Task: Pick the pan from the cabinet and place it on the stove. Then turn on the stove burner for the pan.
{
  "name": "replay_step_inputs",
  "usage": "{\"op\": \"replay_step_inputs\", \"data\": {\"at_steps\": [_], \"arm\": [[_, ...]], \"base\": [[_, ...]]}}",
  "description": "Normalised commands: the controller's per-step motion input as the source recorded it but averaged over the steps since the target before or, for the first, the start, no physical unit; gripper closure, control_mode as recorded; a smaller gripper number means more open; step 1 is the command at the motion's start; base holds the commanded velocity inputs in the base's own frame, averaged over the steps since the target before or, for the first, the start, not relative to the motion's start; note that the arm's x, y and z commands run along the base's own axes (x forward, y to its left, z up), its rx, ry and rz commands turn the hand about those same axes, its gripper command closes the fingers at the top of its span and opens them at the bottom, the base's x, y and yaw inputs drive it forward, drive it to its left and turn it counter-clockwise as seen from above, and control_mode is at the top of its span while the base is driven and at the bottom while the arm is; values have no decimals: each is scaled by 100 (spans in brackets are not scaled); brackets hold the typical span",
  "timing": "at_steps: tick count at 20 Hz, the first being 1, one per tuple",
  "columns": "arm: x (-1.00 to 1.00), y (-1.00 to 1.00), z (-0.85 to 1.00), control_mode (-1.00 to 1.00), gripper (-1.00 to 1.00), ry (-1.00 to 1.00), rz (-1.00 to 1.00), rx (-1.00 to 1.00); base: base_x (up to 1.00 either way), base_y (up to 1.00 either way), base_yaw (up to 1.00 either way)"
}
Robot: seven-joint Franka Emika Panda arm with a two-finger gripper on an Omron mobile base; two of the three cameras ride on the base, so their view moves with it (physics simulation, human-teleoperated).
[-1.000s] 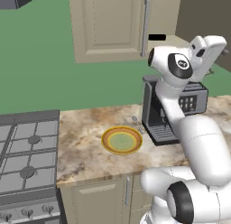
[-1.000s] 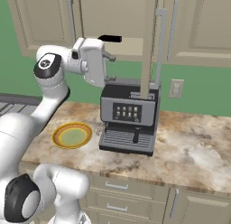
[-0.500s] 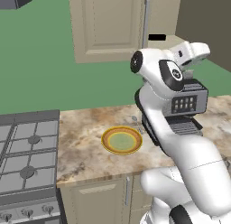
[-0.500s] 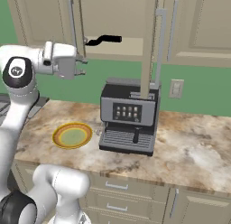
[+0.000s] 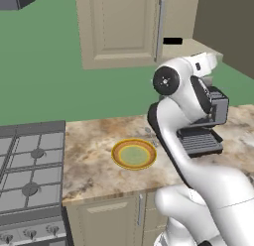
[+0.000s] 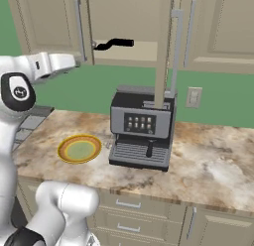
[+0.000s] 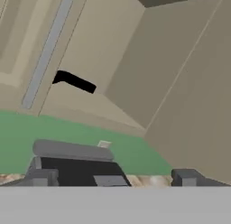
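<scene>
1 pan handle (image 6: 115, 43) in open cabinet (image 6: 134, 22), 1 plate (image 5: 133, 154), 1 coffee machine (image 6: 142, 128), hand (image 7: 111, 178) spread wide

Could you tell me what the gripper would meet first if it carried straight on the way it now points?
Probably the open cabinet: the open gripper looks up into it, with the pan's black handle left of centre. Depth is unclear.

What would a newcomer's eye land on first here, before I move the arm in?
Probably the pan's black handle, lying inside the open cabinet above the counter. Next, the boxy coffee machine standing on the marble counter right below that opening, with the yellow-rimmed plate lying beside it. The gripper is open and pointed up toward the handle, holding nothing, while the stove sits bare at the counter's far end.
</scene>
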Motion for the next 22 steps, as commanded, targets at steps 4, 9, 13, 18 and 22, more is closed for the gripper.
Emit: {"op": "replay_step_inputs", "data": {"at_steps": [4,9,13,18,22], "arm": [[18,48,0,-100,-100,-24,47,13],[22,24,17,-100,-100,-21,39,13],[16,14,34,-100,-100,-15,24,13],[10,3,34,-100,-100,-13,11,7],[22,7,22,-100,-100,-9,7,7]], "base": [[0,0,0],[0,0,0],[0,0,0],[0,0,0],[0,0,0]]}}
